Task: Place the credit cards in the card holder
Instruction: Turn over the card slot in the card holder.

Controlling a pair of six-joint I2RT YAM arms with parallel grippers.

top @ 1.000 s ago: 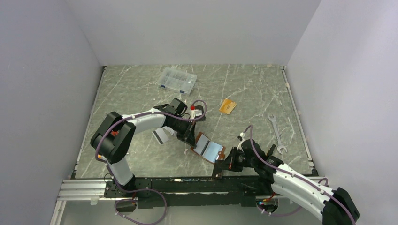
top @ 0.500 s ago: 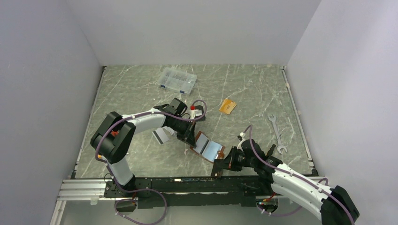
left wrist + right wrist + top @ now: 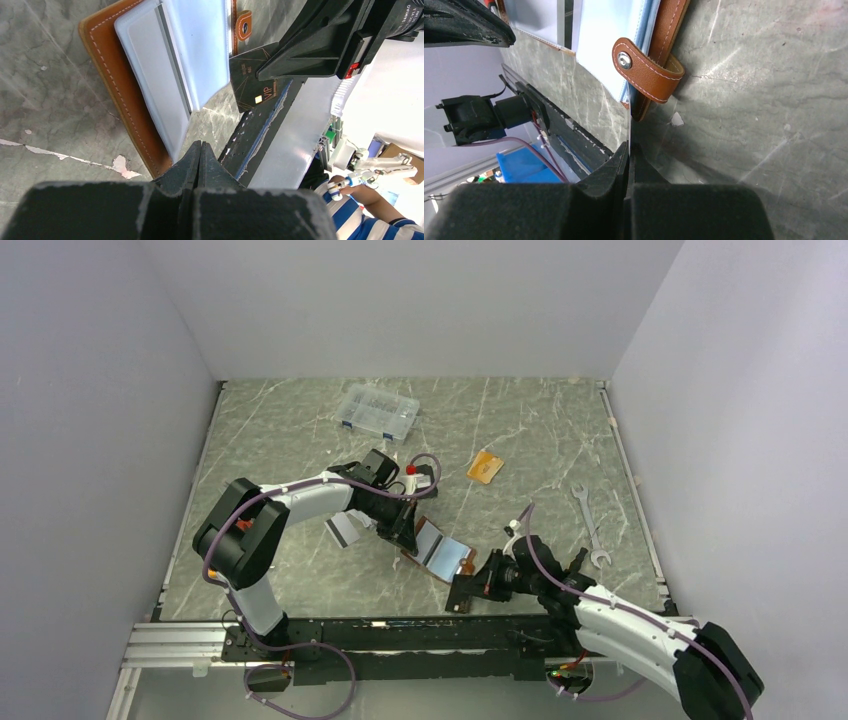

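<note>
The brown card holder (image 3: 445,552) lies open near the table's front, its clear sleeves (image 3: 195,55) facing up. My left gripper (image 3: 405,538) is shut, and its tips (image 3: 200,146) rest at the holder's left leather edge (image 3: 125,100) with nothing seen between them. My right gripper (image 3: 478,585) is shut on a dark credit card (image 3: 248,82) with gold lettering. That card shows edge-on (image 3: 629,131) just before the holder's snap strap (image 3: 649,75). A silver-grey card (image 3: 342,530) lies to the left of my left gripper. An orange card (image 3: 485,467) lies further back.
A clear compartment box (image 3: 377,412) stands at the back. A wrench (image 3: 590,525) lies to the right. The black front rail (image 3: 400,625) runs just below the holder and the right gripper. White walls close in the table on three sides.
My right gripper has moved only a little with the dark card. The holder has shifted slightly. My left arm has hardly moved.
</note>
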